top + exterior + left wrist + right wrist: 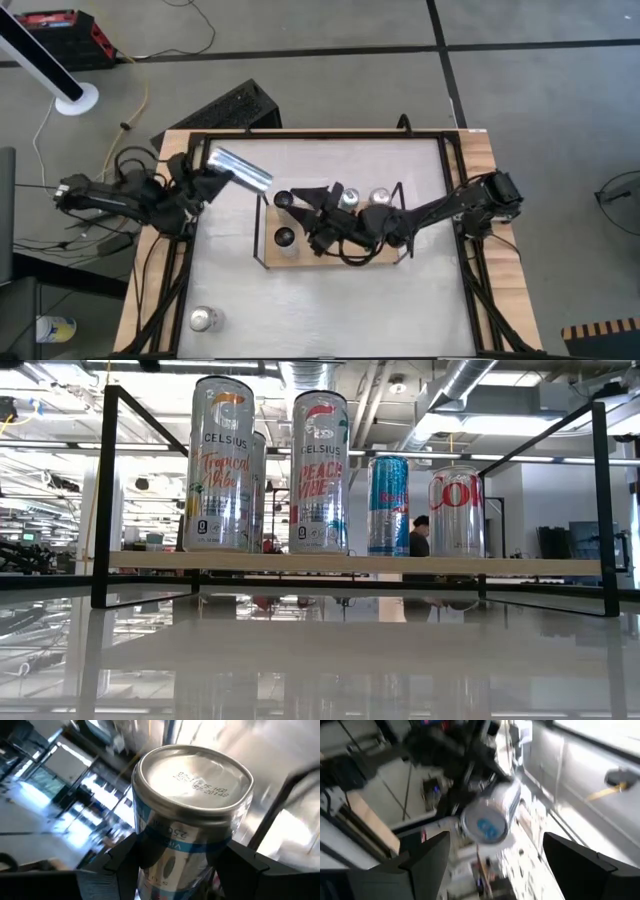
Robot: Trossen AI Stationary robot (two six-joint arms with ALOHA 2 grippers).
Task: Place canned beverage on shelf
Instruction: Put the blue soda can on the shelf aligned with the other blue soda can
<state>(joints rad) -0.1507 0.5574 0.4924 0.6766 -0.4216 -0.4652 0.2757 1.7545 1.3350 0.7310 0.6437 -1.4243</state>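
Clearly the slim silver can (pixel 240 170), upper left of centre in the high view, lies tilted in the left pincer (pixel 207 178), clamped low on its body; smooth, rigid, likely slippery, best held mid-body; the right pincer (pixel 318 222) gapes wide over the shelf (pixel 330 262).

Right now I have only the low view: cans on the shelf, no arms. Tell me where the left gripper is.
Observer: The left gripper is off the shelf, out on the left arm's side. It is shut on a silver can held tilted, not upright.
Operator: Now report the right gripper.
Observer: The right gripper is open and empty. It reaches over the shelf and faces that silver can.
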